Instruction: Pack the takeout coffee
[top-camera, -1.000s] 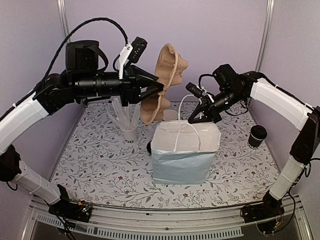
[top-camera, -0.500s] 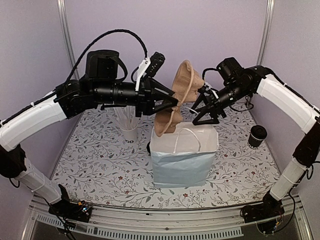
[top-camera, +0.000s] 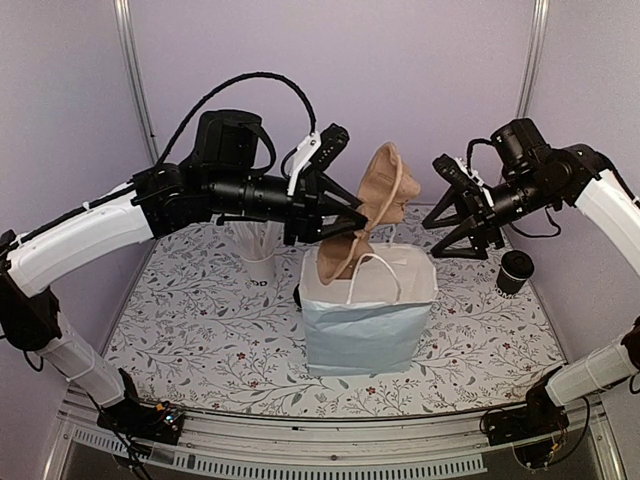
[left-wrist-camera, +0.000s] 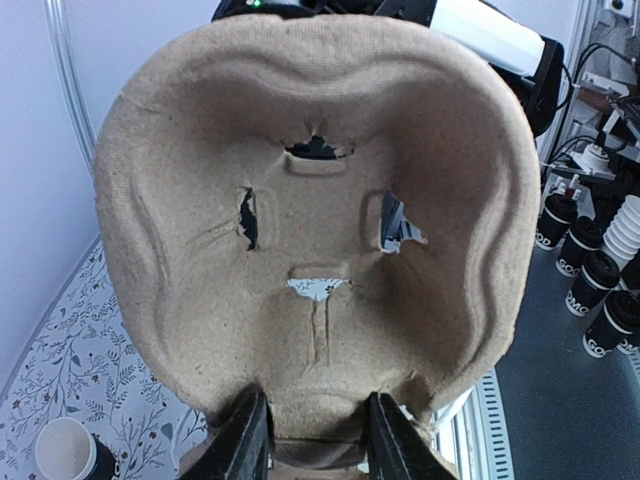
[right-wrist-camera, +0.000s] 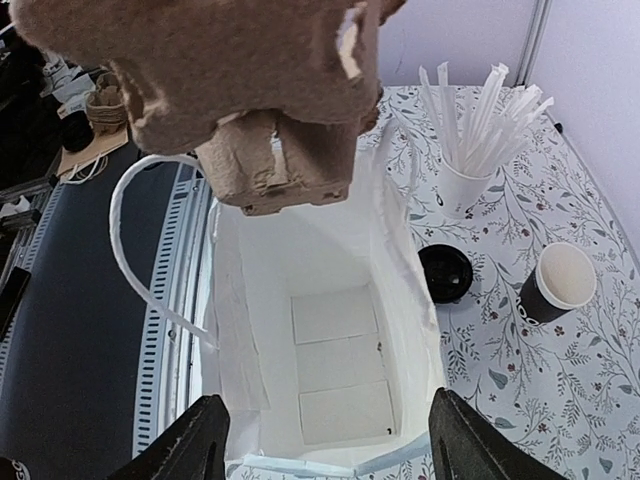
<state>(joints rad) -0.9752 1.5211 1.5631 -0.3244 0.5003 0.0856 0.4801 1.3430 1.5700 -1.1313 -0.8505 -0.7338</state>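
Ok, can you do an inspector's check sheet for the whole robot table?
Surface: flowery cloth, no spills seen.
Job's things: one coffee cup right of the bag, another coffee cup beyond it beside the lid; bag upright, open, empty.
Clutter: cup of straws; that black lid.
Grippers: left gripper shut on a pulp tray over the bag's mouth; right gripper open, holding nothing.
Cables: black cable arches high, snagged on nothing seen.
Surroundings: lilac walls; spare cups beyond the cloth's edge.

Robot lab booth, lilac panels (top-camera: 420, 80), aluminium posts (top-camera: 137, 80)
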